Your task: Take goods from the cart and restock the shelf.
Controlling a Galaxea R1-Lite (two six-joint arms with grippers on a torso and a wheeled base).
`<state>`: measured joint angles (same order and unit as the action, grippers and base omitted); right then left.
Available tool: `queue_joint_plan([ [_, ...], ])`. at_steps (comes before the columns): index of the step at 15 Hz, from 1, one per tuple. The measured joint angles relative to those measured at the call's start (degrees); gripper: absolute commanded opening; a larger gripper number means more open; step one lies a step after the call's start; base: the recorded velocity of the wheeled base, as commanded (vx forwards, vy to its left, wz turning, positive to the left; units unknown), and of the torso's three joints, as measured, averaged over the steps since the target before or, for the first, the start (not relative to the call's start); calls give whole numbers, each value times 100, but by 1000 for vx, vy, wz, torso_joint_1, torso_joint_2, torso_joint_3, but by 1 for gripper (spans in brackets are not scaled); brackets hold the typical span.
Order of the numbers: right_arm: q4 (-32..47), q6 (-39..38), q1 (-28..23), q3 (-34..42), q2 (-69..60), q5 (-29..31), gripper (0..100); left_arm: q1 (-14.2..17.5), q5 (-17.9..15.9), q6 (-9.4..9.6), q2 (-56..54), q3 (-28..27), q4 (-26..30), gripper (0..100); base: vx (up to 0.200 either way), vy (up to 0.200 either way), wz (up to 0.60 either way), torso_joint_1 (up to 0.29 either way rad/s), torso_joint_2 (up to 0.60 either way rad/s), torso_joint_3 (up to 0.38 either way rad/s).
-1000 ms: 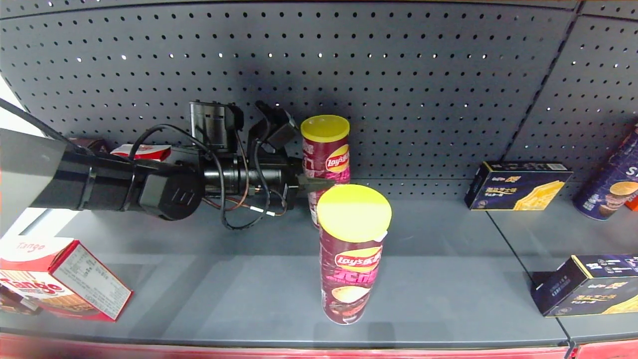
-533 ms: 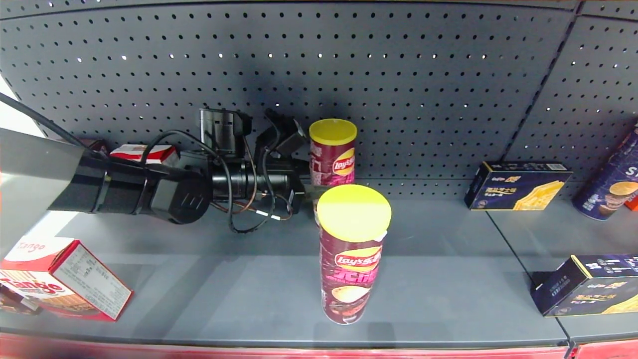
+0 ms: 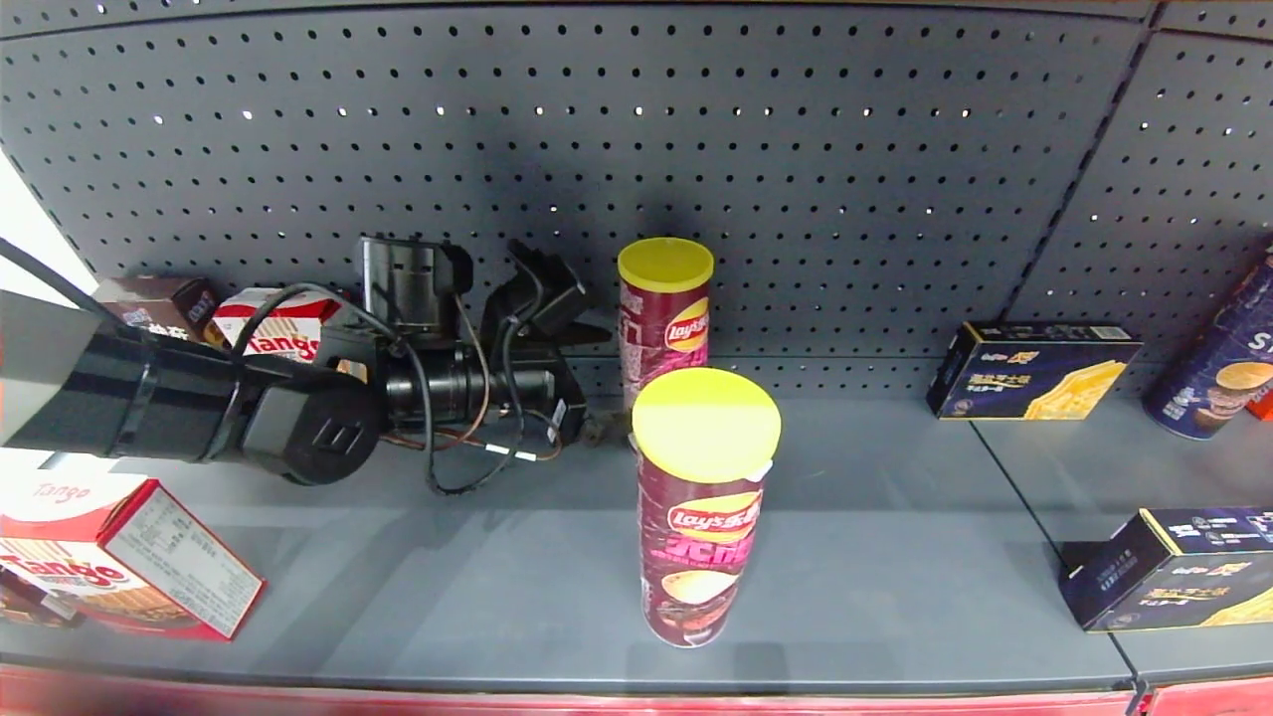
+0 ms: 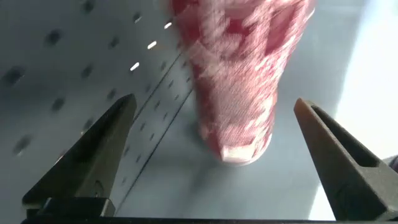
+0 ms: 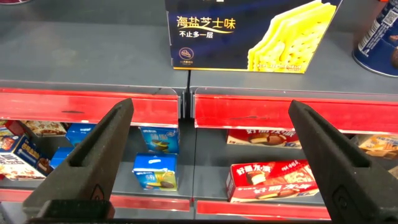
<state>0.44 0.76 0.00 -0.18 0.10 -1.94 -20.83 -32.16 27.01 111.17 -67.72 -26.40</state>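
Observation:
Two maroon chip cans with yellow lids stand upright on the grey shelf (image 3: 895, 557). One is at the back by the pegboard, the rear can (image 3: 664, 308), and the front can (image 3: 701, 507) stands right before it. My left gripper (image 3: 597, 386) is just left of the rear can, open and clear of it. In the left wrist view the rear can (image 4: 239, 81) stands beyond the spread fingers of the left gripper (image 4: 214, 102). My right gripper (image 5: 210, 104) is open and holds nothing, facing the front of lower shelves.
A red and white wafer box (image 3: 129, 557) lies at the front left, with another (image 3: 273, 323) behind my left arm. Dark blue boxes (image 3: 1034, 370) (image 3: 1164, 567) and a blue can (image 3: 1228, 368) occupy the right. The pegboard wall (image 3: 796, 149) closes the back.
My left gripper has opened, let go of the rear can and drawn back to the left. The can now stands on the shelf by the pegboard.

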Motion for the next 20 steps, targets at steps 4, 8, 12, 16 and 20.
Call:
queue_joint_plan([
  [4,0,2,0,0,0,-2,100,-27,731,-279,-251,534,-408,100,0,0,0,0,0,0],
  [8,0,2,-2,0,0,0,100,-80,884,-362,-286,427,-416,100,0,0,0,0,0,0],
  [12,0,0,0,0,0,-2,100,-99,1164,-507,-234,396,-635,100,0,0,0,0,0,0],
  [16,0,0,0,0,0,-2,100,-77,1334,-767,-157,407,-947,100,0,0,0,0,0,0],
  [20,0,2,0,0,0,-2,100,-49,1402,-762,-149,418,-951,100,0,0,0,0,0,0],
])
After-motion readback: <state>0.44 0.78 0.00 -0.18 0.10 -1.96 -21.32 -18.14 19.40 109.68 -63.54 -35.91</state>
